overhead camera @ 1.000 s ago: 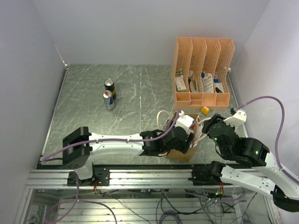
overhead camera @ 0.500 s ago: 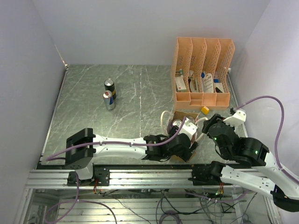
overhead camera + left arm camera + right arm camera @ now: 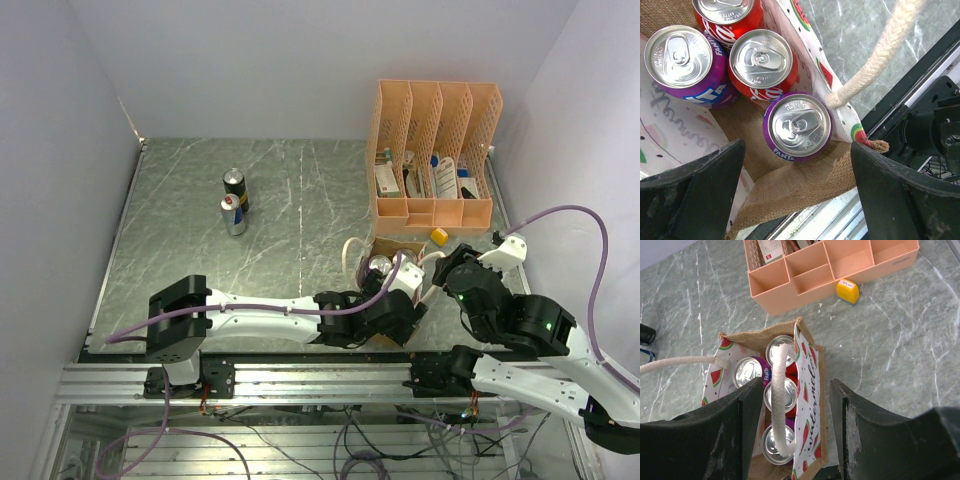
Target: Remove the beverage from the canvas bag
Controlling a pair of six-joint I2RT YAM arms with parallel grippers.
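Fanta can [image 3: 797, 127] standing upright inside canvas bag [image 3: 805, 186].
Rigid, smooth, probably heavy if full; best taken by the sidewall below the rim. Left pincer [image 3: 796, 150] spread astride it, empty; right pincer [image 3: 796, 390] likewise released.

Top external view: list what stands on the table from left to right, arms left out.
Two drink cans, one behind the other → canvas bag → small yellow block. The peach organizer spans over the last two, so it is left out.
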